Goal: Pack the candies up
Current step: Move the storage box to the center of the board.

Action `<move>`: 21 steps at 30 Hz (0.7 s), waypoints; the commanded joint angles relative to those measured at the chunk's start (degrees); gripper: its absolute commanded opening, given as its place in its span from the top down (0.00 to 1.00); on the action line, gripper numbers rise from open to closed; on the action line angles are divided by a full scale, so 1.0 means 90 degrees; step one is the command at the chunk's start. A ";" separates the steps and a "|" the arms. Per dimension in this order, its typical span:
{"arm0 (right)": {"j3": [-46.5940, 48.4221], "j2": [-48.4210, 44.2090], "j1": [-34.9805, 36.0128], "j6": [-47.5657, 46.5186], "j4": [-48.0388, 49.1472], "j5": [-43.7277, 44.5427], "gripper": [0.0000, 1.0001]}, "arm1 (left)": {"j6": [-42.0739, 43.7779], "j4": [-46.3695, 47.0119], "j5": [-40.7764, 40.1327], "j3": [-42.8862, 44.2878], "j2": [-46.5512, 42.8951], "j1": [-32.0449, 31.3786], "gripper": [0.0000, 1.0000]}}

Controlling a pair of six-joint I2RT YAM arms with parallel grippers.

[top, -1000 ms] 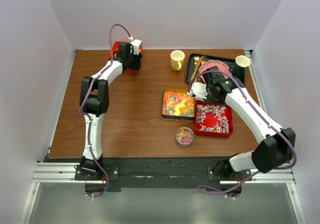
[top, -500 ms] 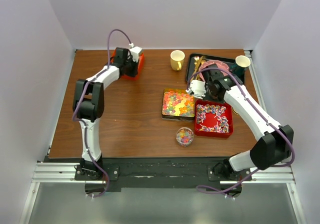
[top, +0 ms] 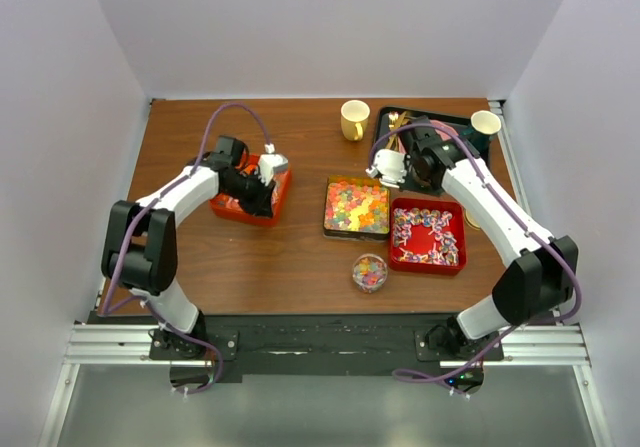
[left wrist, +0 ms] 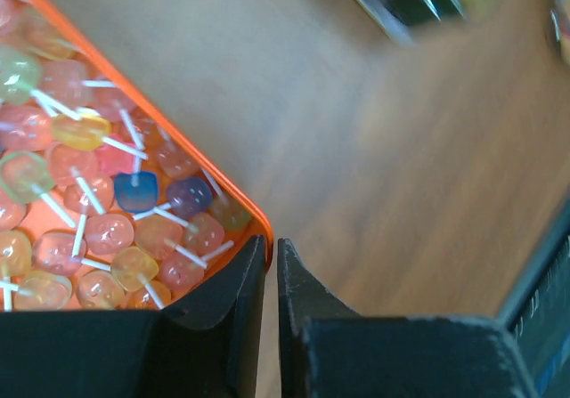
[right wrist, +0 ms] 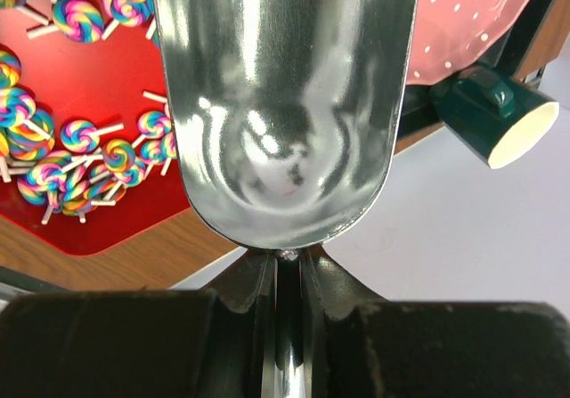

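Brown wooden table (top: 270, 257), plain pale lilac walls (top: 330, 27) on three sides, metal rail (top: 110, 347) in front

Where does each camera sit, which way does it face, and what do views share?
Top external: above, behind the bases, looking down on the table; both arms show.
Left wrist: on the left hand, facing the orange tray of lollipops; fingers pinch its rim.
Right wrist: on the right hand, looking along its metal scoop; fingers show.
Shared: top and left wrist, orange tray; top and right wrist, red tray.
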 commanded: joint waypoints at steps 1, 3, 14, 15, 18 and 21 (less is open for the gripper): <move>0.0510 0.0151 -0.0019 0.0133 0.0041 -0.0193 1.00 | 0.2554 -0.2377 0.0627 -0.0134 -0.0283 -0.0009 0.85; 0.0676 0.0249 -0.0019 0.0172 0.0012 -0.0242 1.00 | 0.3169 -0.2623 0.0345 -0.0386 -0.0410 -0.0009 0.86; 0.0980 0.0465 -0.0019 0.0299 -0.0067 -0.0340 1.00 | 0.2676 -0.1776 -0.0097 -0.0349 -0.1006 -0.0018 0.65; 0.0941 0.0436 -0.0019 0.0299 -0.0057 -0.0339 1.00 | 0.2365 -0.1465 -0.0067 -0.0301 -0.1064 -0.0028 0.65; 0.0872 0.0406 -0.0019 0.0348 -0.0057 -0.0369 1.00 | 0.1895 -0.0965 -0.0163 -0.0291 -0.0881 -0.0203 0.65; 0.0842 0.0387 -0.0019 0.0358 -0.0057 -0.0349 1.00 | 0.1495 -0.0701 -0.0281 -0.0174 -0.0500 -0.0379 0.68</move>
